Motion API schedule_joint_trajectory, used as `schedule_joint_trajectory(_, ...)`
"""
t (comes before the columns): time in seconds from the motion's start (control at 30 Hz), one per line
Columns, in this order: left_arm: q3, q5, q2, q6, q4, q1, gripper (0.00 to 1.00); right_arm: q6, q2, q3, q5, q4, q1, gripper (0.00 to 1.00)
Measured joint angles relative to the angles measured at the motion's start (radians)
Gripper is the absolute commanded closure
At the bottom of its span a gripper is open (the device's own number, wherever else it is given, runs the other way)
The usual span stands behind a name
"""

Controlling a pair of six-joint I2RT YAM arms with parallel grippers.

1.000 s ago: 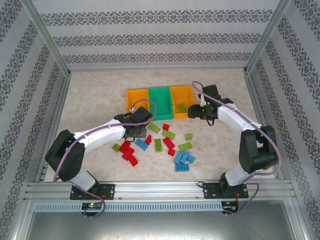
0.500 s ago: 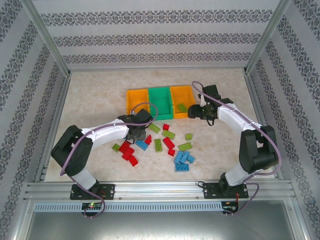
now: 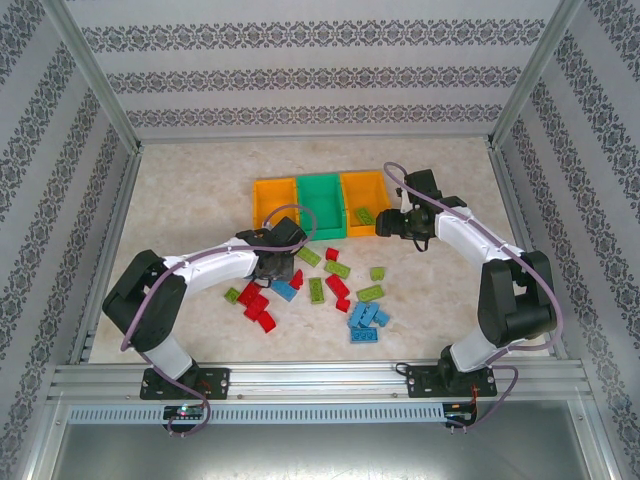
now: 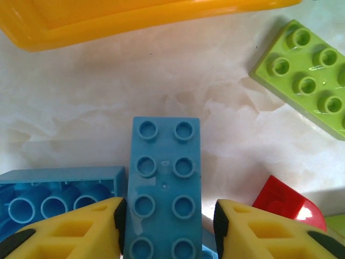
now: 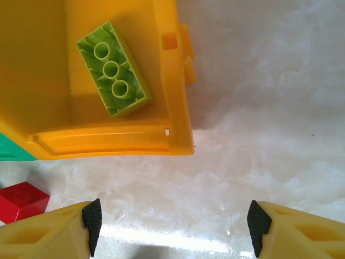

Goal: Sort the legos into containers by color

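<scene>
As seen from overhead, scattered over the marbled tabletop (image 3: 190, 190) on the near side of the bin row (image 3: 297, 200): red, blue and light green legos (image 3: 340, 290). Lowered among them just short of the row's left orange bin (image 3: 256, 205), the left gripper (image 3: 272, 262), jaws spread and straddling a blue eight-stud brick (image 4: 164, 178) lying studs-up, one finger hard against its side, the other slightly clear. Tight beside that brick and a shade farther from the row, a second blue brick (image 4: 54, 197), upside down. Closer to the row and toward its middle, a light green brick (image 4: 304, 75); farther back from the row, a red piece (image 4: 283, 202). At the row's right end, the right gripper (image 3: 385, 228), fingers wide apart over bare table just outside the right orange bin (image 5: 172, 81). Inside that bin, one light green lego (image 5: 113, 70), hollow side up. Just short of the row's near wall, a small red brick (image 5: 21, 200).
</scene>
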Motion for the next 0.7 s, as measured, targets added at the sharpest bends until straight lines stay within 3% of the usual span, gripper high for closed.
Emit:
schedule_joint_trajectory(0.43, 0.005, 0.016, 0.021, -0.007, 0.007, 0.000, 0.72, 0.000, 0.000, -0.005, 0.000, 0.002, 0.000, 0.25)
schedule_joint_trajectory(0.7, 0.046, -0.020, -0.036, -0.003, -0.021, 0.000, 0.74, -0.001, 0.000, -0.016, 0.000, 0.008, 0.000, 0.25)
